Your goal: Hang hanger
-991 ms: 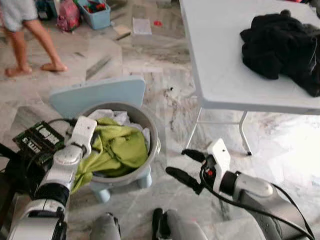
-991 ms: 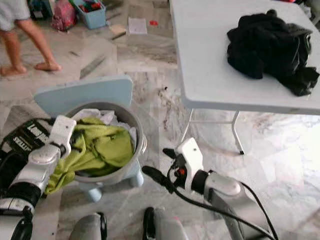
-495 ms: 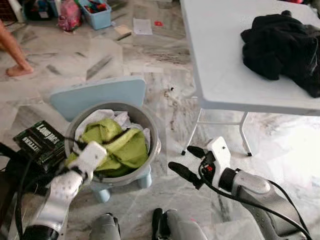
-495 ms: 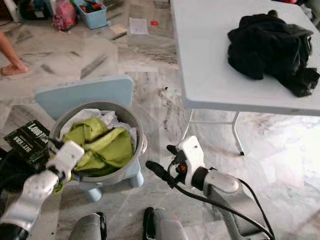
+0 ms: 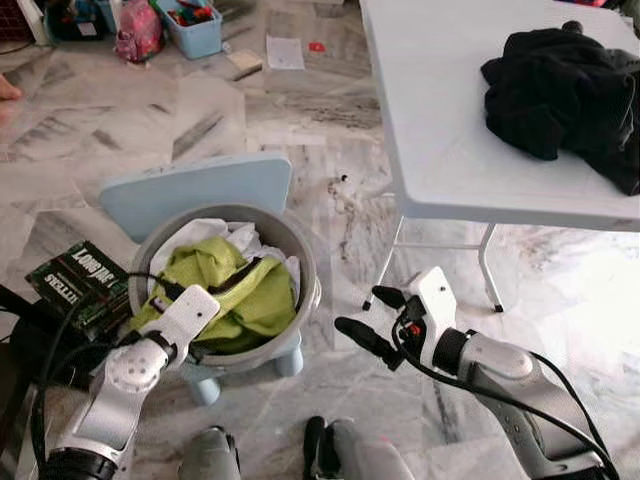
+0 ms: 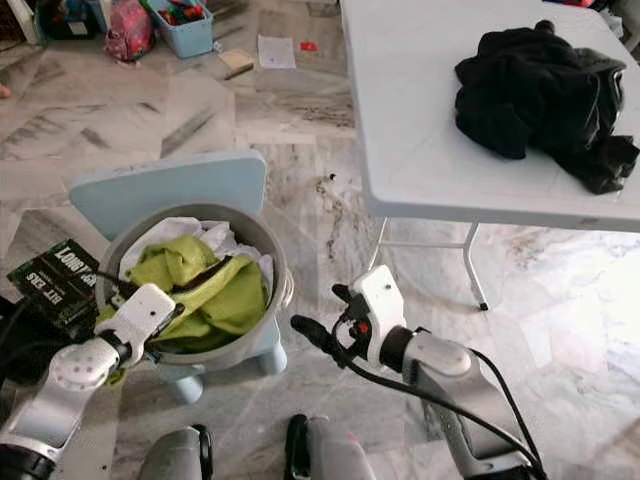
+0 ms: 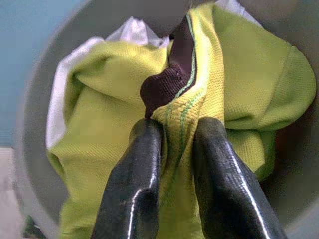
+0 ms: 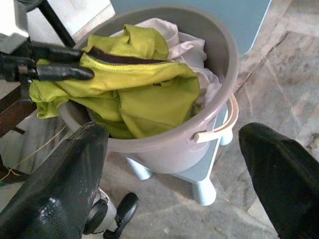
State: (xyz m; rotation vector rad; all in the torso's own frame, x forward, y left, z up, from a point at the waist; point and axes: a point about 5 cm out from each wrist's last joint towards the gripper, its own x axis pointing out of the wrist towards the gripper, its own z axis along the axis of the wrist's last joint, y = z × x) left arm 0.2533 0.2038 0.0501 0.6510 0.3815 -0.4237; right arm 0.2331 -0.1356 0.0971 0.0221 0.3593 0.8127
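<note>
In the bucket [image 5: 305, 262], a shirt [image 5: 245, 290] atop cloth [image 5: 215, 230]. Under the bucket, a stool [image 5: 190, 190], its back behind. Left of the bucket, a box [image 5: 75, 280] on the floor [image 5: 330, 170]. To the right, a table [image 5: 450, 110] with a heap of clothes [image 5: 565, 85] on it. Far behind, at left, a bin [image 5: 190, 25] and a bag [image 5: 138, 30]; right of these, a paper [image 5: 284, 52].

Silver arms, white wrist housings, black cables; glossy black fingers on left claw [image 7: 174, 149].
</note>
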